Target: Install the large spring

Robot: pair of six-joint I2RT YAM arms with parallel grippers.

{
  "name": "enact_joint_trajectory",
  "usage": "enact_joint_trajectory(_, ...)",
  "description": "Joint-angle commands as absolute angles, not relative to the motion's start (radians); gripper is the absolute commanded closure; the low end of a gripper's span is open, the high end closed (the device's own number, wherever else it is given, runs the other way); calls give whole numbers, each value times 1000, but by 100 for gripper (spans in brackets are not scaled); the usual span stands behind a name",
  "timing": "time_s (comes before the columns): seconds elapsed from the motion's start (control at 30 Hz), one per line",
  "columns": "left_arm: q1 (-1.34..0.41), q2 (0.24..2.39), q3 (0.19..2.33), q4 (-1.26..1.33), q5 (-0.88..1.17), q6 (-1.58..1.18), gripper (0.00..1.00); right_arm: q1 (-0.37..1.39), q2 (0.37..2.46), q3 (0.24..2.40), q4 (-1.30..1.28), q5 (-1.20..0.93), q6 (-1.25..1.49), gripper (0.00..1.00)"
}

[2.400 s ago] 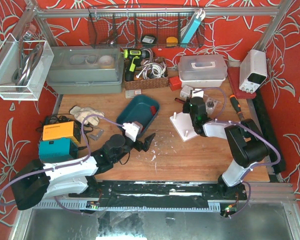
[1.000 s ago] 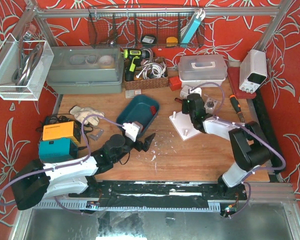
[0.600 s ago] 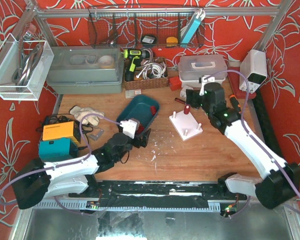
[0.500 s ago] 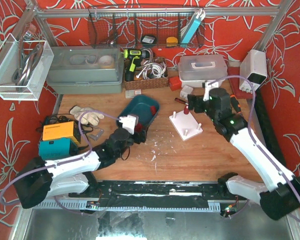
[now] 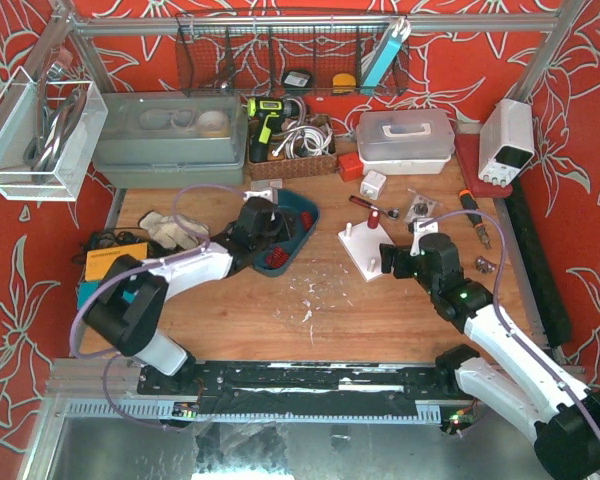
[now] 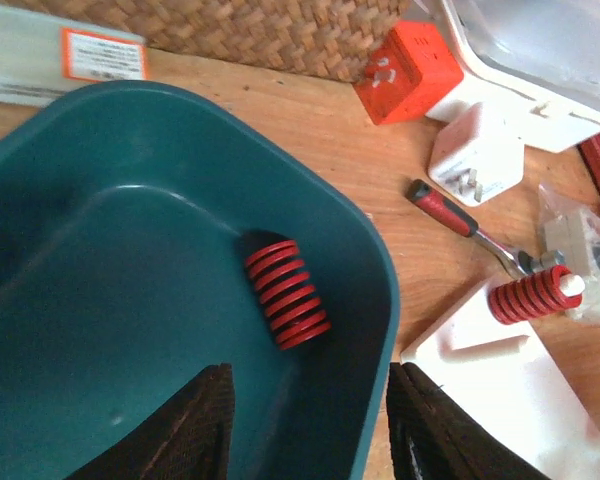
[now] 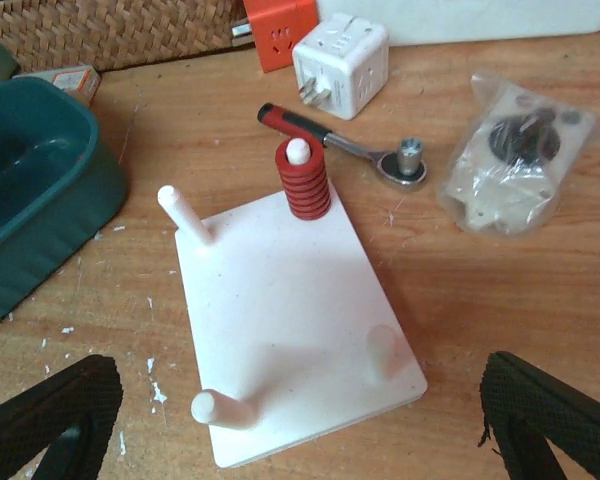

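A red spring (image 6: 287,293) lies on its side inside the teal tray (image 6: 375,260), near the tray's right wall. My left gripper (image 6: 310,430) hovers over the tray just short of that spring, jaws narrowed but apart, with nothing between them. A second red spring (image 7: 305,185) stands on the far peg of the white peg plate (image 7: 290,320). I cannot tell which spring is the larger. My right gripper (image 7: 300,410) is wide open at the plate's near edge and holds nothing. From above, the left gripper (image 5: 265,240) is over the tray (image 5: 302,212) and the right gripper (image 5: 395,258) is beside the plate (image 5: 363,255).
A ratchet wrench (image 7: 340,140), a white plug adapter (image 7: 338,62), an orange adapter (image 7: 280,20) and a bagged part (image 7: 515,165) lie just beyond the plate. A wicker basket (image 6: 270,30) stands behind the tray. Three pegs on the plate are bare.
The left arm swung from the near table over the teal tray and its jaws narrowed. The right gripper opened, left a spring on the peg and drew back to the plate's near side.
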State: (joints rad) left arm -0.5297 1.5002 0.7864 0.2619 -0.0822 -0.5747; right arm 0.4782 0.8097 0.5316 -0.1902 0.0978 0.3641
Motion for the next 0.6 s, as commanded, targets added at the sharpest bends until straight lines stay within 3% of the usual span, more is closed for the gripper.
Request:
enact_joint_trajectory(0.0,-522,1602,888,204,11,-641,58,505,813,513,-97,116,393,2)
enact_joint_trajectory(0.3,-522,1805,1059,133,19,-669,64,537,819,486,-78,178,389,2)
enact_joint_trajectory(0.57,-522,1911,1129,105,15,-658,64,538,768,474,-86,198,381,2)
